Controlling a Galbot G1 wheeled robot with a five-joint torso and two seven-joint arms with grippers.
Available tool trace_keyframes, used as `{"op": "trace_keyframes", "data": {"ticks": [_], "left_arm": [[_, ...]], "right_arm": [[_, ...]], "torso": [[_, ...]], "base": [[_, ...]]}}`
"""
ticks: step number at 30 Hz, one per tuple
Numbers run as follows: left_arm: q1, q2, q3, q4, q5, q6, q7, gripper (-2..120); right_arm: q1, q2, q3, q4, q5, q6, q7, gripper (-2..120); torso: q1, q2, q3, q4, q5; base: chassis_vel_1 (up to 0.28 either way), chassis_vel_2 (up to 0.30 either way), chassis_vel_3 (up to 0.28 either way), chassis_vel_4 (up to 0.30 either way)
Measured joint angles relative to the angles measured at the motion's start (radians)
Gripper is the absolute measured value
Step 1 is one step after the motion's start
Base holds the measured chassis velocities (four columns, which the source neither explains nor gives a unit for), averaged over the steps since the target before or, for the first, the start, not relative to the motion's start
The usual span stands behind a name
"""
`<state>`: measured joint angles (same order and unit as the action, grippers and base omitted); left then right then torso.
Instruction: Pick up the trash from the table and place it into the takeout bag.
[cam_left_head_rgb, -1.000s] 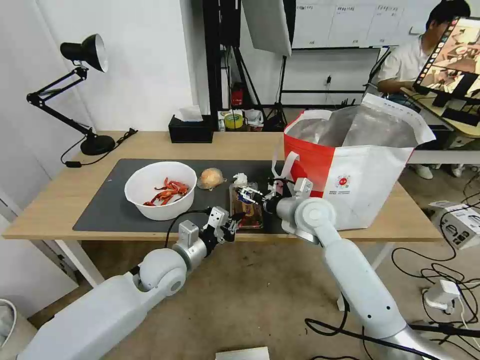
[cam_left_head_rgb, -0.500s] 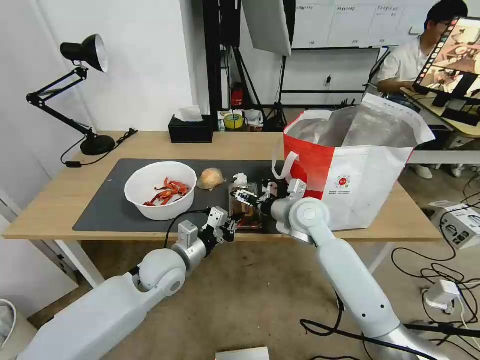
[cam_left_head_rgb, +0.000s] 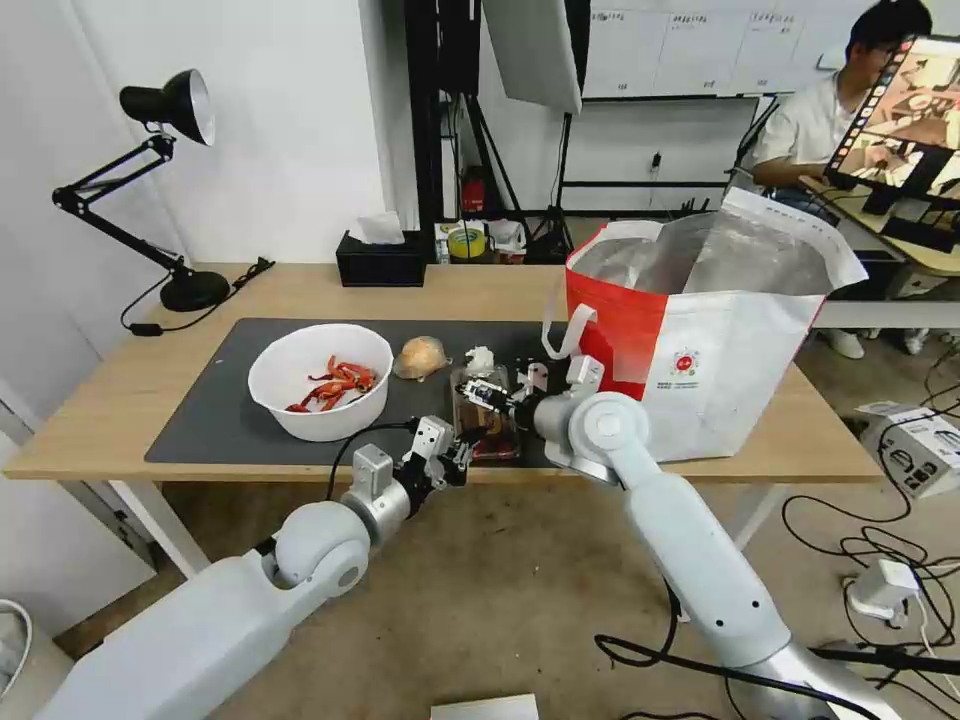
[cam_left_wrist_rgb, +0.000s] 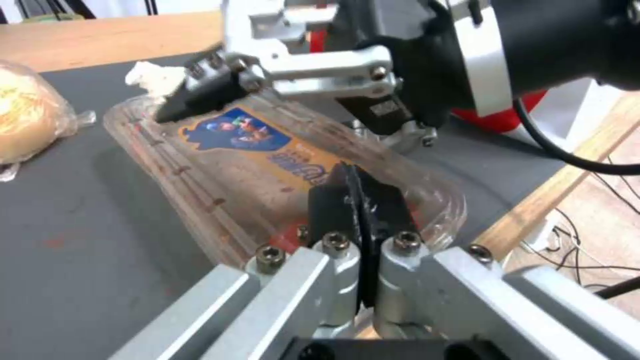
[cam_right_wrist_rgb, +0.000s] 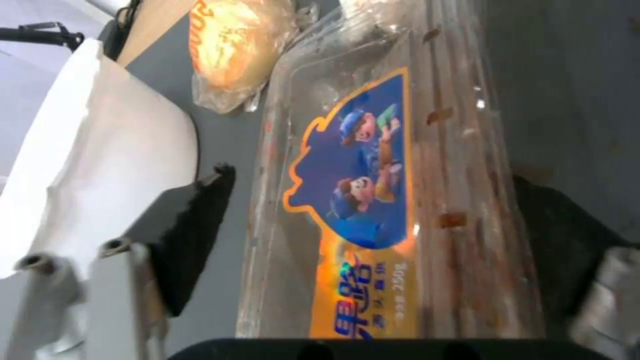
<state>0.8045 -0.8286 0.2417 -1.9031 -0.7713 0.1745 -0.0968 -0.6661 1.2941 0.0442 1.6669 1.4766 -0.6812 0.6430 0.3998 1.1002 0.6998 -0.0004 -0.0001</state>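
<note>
Trash sits on the dark mat of the worktop (cam_left_head_rgb: 100, 420): a white bowl of red-orange shells (cam_left_head_rgb: 320, 380), a tan wrapped lump (cam_left_head_rgb: 422, 357), a white tissue ball (cam_left_head_rgb: 481, 358) and, nearest the front edge, a clear plastic tray (cam_left_head_rgb: 487, 420) with a blue and orange label. The takeout bag (cam_left_head_rgb: 720, 340) stands open on the robot's right, just beside the tray.

The tray's long axis runs from the front edge of the worktop toward the back. The right pincer (cam_left_head_rgb: 487, 393) hangs over the tray's far half, reaching in from the bag side. In the right wrist view its two dark fingers (cam_right_wrist_rgb: 197, 240) stand apart, one on each long side of the tray (cam_right_wrist_rgb: 393, 200), so they straddle its narrow width; I cannot tell whether they touch it yet.

The left pincer (cam_left_head_rgb: 462, 447) is at the tray's near end by the worktop edge. In the left wrist view its black pads (cam_left_wrist_rgb: 357, 207) are pressed together, with the tray (cam_left_wrist_rgb: 267, 160) rim right at their tips; whether rim is caught between them is unclear.

Judging from this, the right arm is better placed to lift the tray, and the bag lies on its own side.
</note>
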Motion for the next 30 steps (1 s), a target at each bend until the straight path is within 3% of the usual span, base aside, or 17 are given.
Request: {"op": "trace_keyframes", "data": {"ticks": [2, 6, 11, 16, 19, 23, 30], "left_arm": [[0.000, 0.004, -0.001, -0.002, 0.000, -0.001, 0.000, 0], [0.001, 0.005, -0.001, -0.004, 0.000, -0.001, 0.000, 0], [0.000, 0.006, -0.001, -0.007, -0.001, -0.002, 0.000, 0], [-0.001, 0.010, -0.003, -0.010, -0.002, -0.002, 0.000, 0], [-0.001, 0.011, -0.005, -0.010, -0.002, -0.002, 0.000, 0], [0.008, 0.020, -0.017, -0.019, -0.004, -0.004, 0.005, 0], [0.090, 0.063, -0.102, -0.051, -0.001, -0.014, 0.045, 0]], "right_arm": [[-0.008, -0.008, 0.000, 0.006, 0.000, 0.000, 0.000, 72], [-0.012, -0.015, -0.001, 0.012, 0.000, -0.001, 0.000, 62], [-0.019, -0.033, -0.003, 0.020, 0.003, -0.005, -0.002, 41], [-0.029, -0.040, -0.001, 0.027, 0.003, -0.005, -0.004, 26], [-0.036, -0.036, 0.004, 0.028, 0.002, -0.006, -0.004, 11], [-0.035, -0.027, 0.006, 0.024, 0.000, -0.005, -0.005, 1], [-0.024, -0.013, 0.015, 0.013, -0.001, -0.002, -0.007, 1]], "torso": [[0.000, 0.000, 0.000, 0.0000, 0.0000], [0.000, 0.000, 0.000, 0.0003, 0.0001], [0.000, 0.000, 0.000, 0.0011, 0.0003], [0.000, 0.000, 0.000, 0.0006, 0.0003], [0.000, 0.000, 0.000, 0.0005, 0.0002], [0.000, 0.000, 0.000, 0.0004, 0.0001], [0.000, 0.000, 0.000, 0.0005, 0.0001]], "base": [[0.000, 0.000, 0.000, 0.000], [0.000, 0.000, 0.000, 0.000], [0.000, 0.000, 0.000, 0.000], [0.000, 0.000, 0.000, 0.000], [0.000, 0.000, 0.000, 0.000], [0.000, 0.000, 0.000, 0.000], [0.000, 0.000, 0.000, 0.000]]}}
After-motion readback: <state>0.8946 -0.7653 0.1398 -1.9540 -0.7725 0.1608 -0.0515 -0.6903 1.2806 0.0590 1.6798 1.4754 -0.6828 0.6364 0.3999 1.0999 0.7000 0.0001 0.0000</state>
